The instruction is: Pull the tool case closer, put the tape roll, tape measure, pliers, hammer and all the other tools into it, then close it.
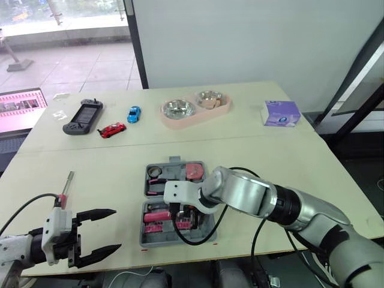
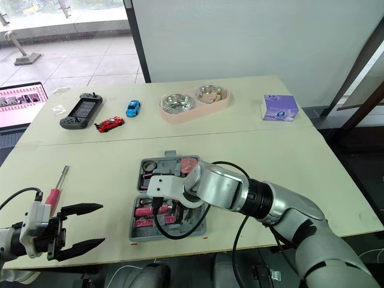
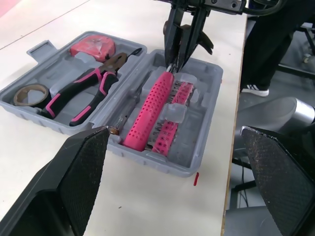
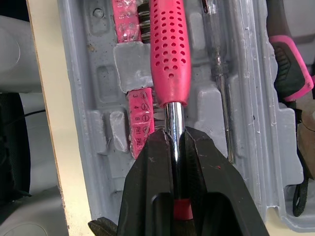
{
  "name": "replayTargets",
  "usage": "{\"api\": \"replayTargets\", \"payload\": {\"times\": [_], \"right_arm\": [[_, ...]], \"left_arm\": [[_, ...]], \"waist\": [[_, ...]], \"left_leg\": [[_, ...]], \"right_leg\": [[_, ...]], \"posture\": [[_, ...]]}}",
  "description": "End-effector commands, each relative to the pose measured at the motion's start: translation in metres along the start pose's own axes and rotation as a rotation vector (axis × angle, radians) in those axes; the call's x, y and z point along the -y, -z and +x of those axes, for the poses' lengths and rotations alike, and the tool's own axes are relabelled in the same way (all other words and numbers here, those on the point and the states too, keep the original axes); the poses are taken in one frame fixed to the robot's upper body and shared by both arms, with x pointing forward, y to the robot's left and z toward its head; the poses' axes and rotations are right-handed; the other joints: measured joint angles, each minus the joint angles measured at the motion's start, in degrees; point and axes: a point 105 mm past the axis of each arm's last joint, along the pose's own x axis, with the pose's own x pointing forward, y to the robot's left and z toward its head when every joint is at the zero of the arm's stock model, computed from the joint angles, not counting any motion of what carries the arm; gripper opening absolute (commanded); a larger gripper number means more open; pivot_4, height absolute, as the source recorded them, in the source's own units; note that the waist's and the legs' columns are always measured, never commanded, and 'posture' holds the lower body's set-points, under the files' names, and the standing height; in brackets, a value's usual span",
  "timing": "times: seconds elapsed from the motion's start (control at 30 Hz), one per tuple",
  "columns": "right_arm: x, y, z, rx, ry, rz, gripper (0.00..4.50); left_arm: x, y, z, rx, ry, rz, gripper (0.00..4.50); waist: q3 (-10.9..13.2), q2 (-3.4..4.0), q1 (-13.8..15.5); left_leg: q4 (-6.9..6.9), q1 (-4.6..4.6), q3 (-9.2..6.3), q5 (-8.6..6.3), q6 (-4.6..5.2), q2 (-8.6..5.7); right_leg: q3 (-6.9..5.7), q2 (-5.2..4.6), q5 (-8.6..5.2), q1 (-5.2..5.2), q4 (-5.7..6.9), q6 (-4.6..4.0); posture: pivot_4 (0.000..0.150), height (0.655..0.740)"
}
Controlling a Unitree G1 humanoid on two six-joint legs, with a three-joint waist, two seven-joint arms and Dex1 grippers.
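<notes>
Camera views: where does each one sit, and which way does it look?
Left and right eye: on the head, facing forward and down over the table and open tool case; both arms show.
Left wrist: on the left arm, facing the case between the fingers of the open left gripper.
Right wrist: on the right arm, facing down at the right gripper shut on the pink-handled tool.
Shared: every view shows the case.

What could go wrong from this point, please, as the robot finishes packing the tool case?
The right claw is shut on the bare metal shaft of the pink-handled tool, which could slip or settle askew and stop the tool case from closing.
The black cable loops over the case and might snag on closing.
The screwdriver lies outside on the table beside the open left claw and could be left out.
</notes>
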Motion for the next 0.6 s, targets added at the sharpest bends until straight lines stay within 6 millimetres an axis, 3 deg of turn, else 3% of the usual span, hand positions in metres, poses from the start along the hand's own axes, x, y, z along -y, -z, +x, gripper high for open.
{"api": "replayTargets", "payload": {"times": [0.03, 0.17, 0.23, 0.27, 0.4, 0.6], "right_arm": [[-0.001, -0.006, 0.000, 0.022, 0.010, -0.016, 0.03], [-0.001, -0.006, 0.001, 0.026, 0.007, -0.014, 0.03], [-0.001, -0.007, 0.001, 0.028, 0.008, -0.014, 0.96], [-0.001, -0.007, 0.001, 0.030, 0.010, -0.013, 1.20], [0.001, -0.011, 0.000, 0.055, 0.016, -0.008, 3.08], [0.006, -0.021, -0.004, 0.121, 0.037, 0.001, 3.08]], "left_arm": [[0.002, -0.004, 0.001, 0.009, 0.007, 0.014, 4.50], [0.001, -0.004, 0.001, 0.007, 0.003, 0.012, 4.50], [0.001, -0.004, 0.001, 0.007, 0.002, 0.010, 4.50], [0.001, -0.004, 0.001, 0.007, 0.001, 0.010, 4.50], [0.000, -0.004, 0.000, 0.008, -0.001, 0.007, 4.50], [0.000, -0.003, 0.000, 0.007, -0.003, 0.006, 4.50]], "waist": [[0.0, 0.00, 0.0], [0.0, 0.00, 0.0], [0.0, 0.00, 0.0], [0.0, 0.00, 0.0], [0.0, 0.00, 0.1], [0.0, 0.00, 0.1]], "left_leg": [[0.00, 0.00, 0.00, 0.00, 0.00, 0.00], [0.00, 0.00, 0.00, 0.00, 0.00, 0.00], [0.00, 0.00, 0.00, 0.00, 0.00, 0.00], [0.00, 0.00, 0.00, 0.00, 0.00, 0.00], [0.00, -0.02, 0.00, 0.00, 0.00, 0.00], [0.00, -0.02, 0.00, 0.00, 0.00, 0.00]], "right_leg": [[0.00, 0.00, 0.00, 0.00, 0.00, 0.00], [0.00, 0.00, 0.00, 0.00, 0.00, 0.00], [0.00, 0.00, 0.00, -0.01, 0.00, 0.00], [0.00, 0.00, 0.00, -0.01, 0.00, 0.00], [0.00, 0.00, 0.00, -0.01, -0.01, 0.00], [0.00, -0.01, 0.00, -0.01, -0.01, 0.00]], "posture": [[0.150, 0.7360], [0.150, 0.7360], [0.150, 0.7360], [0.150, 0.7360], [0.150, 0.7360], [0.150, 0.7360]]}}
